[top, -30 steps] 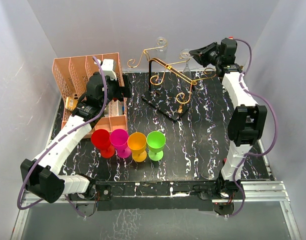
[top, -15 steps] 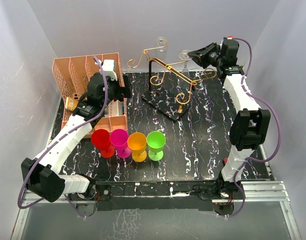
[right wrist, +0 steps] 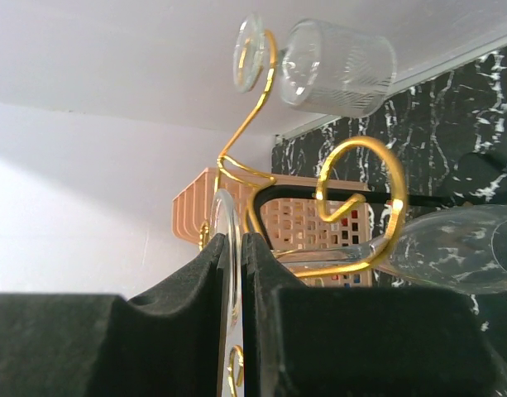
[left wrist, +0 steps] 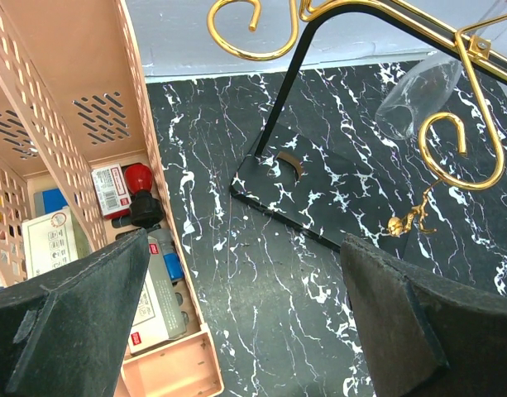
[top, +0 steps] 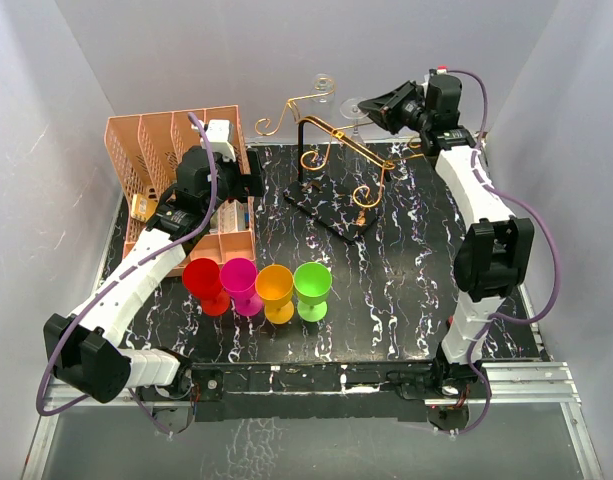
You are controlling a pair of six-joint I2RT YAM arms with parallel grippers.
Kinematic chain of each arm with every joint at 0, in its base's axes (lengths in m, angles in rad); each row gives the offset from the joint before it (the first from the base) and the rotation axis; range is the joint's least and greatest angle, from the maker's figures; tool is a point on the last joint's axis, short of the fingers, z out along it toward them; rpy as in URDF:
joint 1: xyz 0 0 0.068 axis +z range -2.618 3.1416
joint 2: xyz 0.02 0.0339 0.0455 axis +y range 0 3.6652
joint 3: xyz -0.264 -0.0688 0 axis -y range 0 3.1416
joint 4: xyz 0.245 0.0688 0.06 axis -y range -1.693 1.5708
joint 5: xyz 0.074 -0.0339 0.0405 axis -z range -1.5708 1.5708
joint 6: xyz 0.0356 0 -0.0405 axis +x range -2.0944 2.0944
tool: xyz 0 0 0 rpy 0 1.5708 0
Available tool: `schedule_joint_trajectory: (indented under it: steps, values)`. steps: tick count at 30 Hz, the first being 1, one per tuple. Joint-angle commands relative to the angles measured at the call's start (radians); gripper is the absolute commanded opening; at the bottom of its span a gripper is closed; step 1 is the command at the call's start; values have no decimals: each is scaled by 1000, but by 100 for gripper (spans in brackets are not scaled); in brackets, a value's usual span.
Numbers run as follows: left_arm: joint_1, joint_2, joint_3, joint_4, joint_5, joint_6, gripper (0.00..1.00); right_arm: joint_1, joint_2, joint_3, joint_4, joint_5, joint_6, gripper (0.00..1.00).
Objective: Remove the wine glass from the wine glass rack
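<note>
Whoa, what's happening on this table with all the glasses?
The right fingers are pinched on the flat foot of a clear wine glass hanging on the gold rack at the back; it is not yet off. The left fingers hover open beside the peach organiser. Four coloured goblets stand in front.

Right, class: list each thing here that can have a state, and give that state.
Wine glass rack: upright.
Wine glass: held by its foot.
Right fingers: shut on that foot.
Left fingers: open, empty.
Second wine glass: hanging on the rack.
Coloured cups: upright.
</note>
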Motion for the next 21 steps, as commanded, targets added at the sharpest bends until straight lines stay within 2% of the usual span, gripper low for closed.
schedule_joint_trajectory:
  steps: [1, 7, 15, 21]
  values:
    - [3, -9, 17, 8, 3, 1, 97, 24, 13, 86, 94, 31, 36, 8]
    - [3, -19, 17, 7, -10, 3, 97, 50, 37, 126, 112, 172, 64, 8]
    - [3, -25, 16, 6, -22, 9, 97, 46, 134, 348, 36, 383, 1, 8]
    - [3, -23, 14, 7, -30, 12, 97, 8, 110, 353, 44, 539, -67, 8]
